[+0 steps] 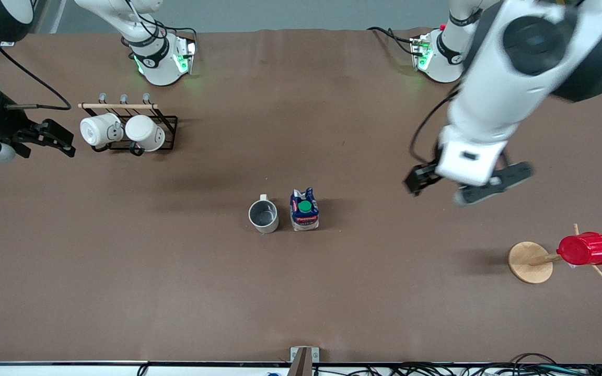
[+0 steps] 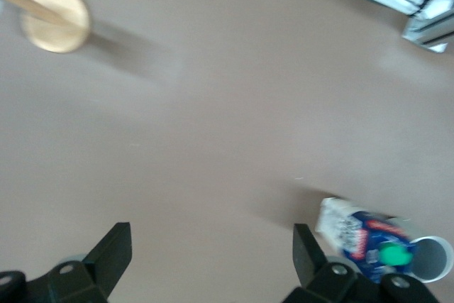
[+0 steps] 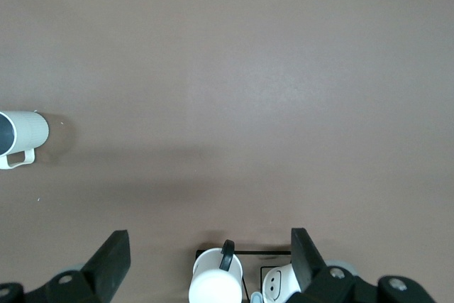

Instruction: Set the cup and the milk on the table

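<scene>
The cream-beige cup (image 1: 263,215) stands upright on the brown table (image 1: 301,292) near its middle, grey inside showing. The milk (image 1: 304,210) stands beside it, toward the left arm's end, green cap up. Both also show in the left wrist view, the milk (image 2: 365,235) and the cup (image 2: 433,259). My left gripper (image 1: 426,180) is open and empty over bare table, toward the left arm's end from the milk; its fingers (image 2: 117,246) stand wide apart. My right gripper (image 1: 63,138) is open and empty beside the mug rack. The right wrist view shows the cup (image 3: 21,136) standing far off.
A black wire rack (image 1: 168,130) holds two white mugs (image 1: 101,129) near the right arm's base; they show in the right wrist view (image 3: 216,278). A red ribbed cup (image 1: 586,249) hangs on a wooden stand (image 1: 530,262) at the left arm's end.
</scene>
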Robot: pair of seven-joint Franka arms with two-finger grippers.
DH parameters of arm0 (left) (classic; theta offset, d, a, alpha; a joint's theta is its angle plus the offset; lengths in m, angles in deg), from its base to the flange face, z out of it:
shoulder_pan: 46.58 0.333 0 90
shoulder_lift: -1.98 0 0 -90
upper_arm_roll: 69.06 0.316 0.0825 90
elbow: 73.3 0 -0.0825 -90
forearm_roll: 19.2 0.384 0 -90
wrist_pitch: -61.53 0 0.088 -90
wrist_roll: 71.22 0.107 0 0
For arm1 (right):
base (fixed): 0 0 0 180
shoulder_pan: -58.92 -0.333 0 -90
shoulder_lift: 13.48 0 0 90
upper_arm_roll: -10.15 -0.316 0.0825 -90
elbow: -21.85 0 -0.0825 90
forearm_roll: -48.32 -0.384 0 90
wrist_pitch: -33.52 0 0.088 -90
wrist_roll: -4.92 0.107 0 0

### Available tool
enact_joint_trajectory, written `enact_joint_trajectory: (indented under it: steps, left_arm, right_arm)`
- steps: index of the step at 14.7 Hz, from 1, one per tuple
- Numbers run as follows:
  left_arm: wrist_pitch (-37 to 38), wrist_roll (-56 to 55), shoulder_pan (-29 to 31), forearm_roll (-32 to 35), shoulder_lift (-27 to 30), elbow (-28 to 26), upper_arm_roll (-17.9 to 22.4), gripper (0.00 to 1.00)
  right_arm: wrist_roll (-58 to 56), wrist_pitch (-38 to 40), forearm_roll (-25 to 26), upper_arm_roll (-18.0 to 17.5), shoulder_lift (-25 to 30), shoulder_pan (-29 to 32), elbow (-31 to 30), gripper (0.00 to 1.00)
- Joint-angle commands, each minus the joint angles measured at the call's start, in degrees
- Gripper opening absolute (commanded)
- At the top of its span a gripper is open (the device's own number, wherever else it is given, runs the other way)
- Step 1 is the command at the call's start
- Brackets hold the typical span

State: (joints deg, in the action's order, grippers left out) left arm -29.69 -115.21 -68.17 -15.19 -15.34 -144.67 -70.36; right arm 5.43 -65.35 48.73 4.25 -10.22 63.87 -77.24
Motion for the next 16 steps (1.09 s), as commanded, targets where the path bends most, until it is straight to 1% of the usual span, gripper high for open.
enact_joint_trajectory:
  steps: [1, 2, 4, 6, 9, 11, 13, 15, 16]
  left_arm:
    - [2.79, 5.12, 4.35, -0.23, 4.38, -3.77, -0.72, 1.00]
    - [3.32, 8.35, 6.02, -1.28, 5.97, -5.09, -0.81, 1.00]
    - [4.99, 18.62, 9.27, -3.13, 9.13, -7.47, -0.72, 1.00]
    - [5.52, 26.98, 13.75, -4.53, 13.26, -11.67, -0.89, 1.00]
    - [5.87, 34.64, 18.15, -5.68, 17.84, -16.77, -1.16, 1.00]
    - [6.14, 37.73, 20.44, -5.68, 20.47, -19.94, -2.56, 1.00]
    - [6.23, 38.44, 20.89, -5.68, 23.11, -22.32, -2.83, 1.00]
    - [6.23, 38.45, 20.81, -5.60, 24.52, -23.90, -3.00, 1.00]
    - [6.23, 38.10, 20.72, -5.25, 24.53, -23.82, -3.87, 1.00]
  right_arm:
    - [-3.40, 0.09, -0.32, -0.78, -0.18, 2.34, 0.48, 1.00]
    - [-4.98, -0.08, -0.32, -0.78, -0.27, 3.04, 0.48, 1.00]
    - [-5.44, -0.17, -0.41, -0.78, -0.54, 3.48, 0.48, 1.00]
    - [-5.44, -0.17, -0.41, -0.86, -0.54, 3.13, 0.57, 1.00]
    - [-6.40, -0.09, -0.49, -0.78, -0.54, 4.09, 0.48, 1.00]
    - [-9.56, 0.00, -0.50, -0.78, -0.62, 5.33, 0.39, 1.00]
    - [-9.83, 0.00, -0.50, -0.78, -0.62, 5.77, 0.30, 1.00]
    - [-10.01, 0.00, -0.50, -0.78, -0.62, 6.12, 0.39, 1.00]
    - [-10.01, -0.09, -0.50, -0.78, -0.71, 6.47, 0.39, 1.00]
